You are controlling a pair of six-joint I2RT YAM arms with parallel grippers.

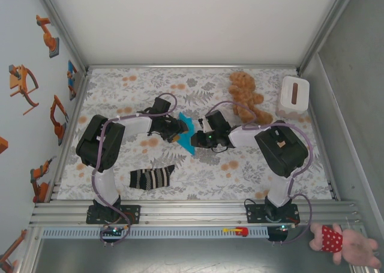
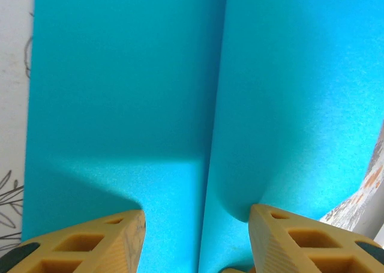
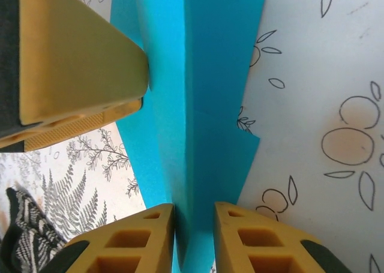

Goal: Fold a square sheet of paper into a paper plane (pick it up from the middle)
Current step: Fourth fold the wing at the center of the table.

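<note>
Right gripper (image 3: pixel 194 212) fingers are seen close around the crease of the paper (image 1: pixel 187 130) near the teddy bear (image 1: pixel 245 96) (not pinching it), left gripper (image 2: pixel 197 219) spread open, so only early folds look done.

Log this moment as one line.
stage: folding, mid-table | paper: folded, centre crease | left gripper: open, straddling crease | right gripper: jaws narrow around crease, not gripping

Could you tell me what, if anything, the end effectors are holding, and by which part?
The right end effector stands part open around the folded blue paper at its centre crease, not pinching it; the left end effector stands open over it, holding nothing.
</note>
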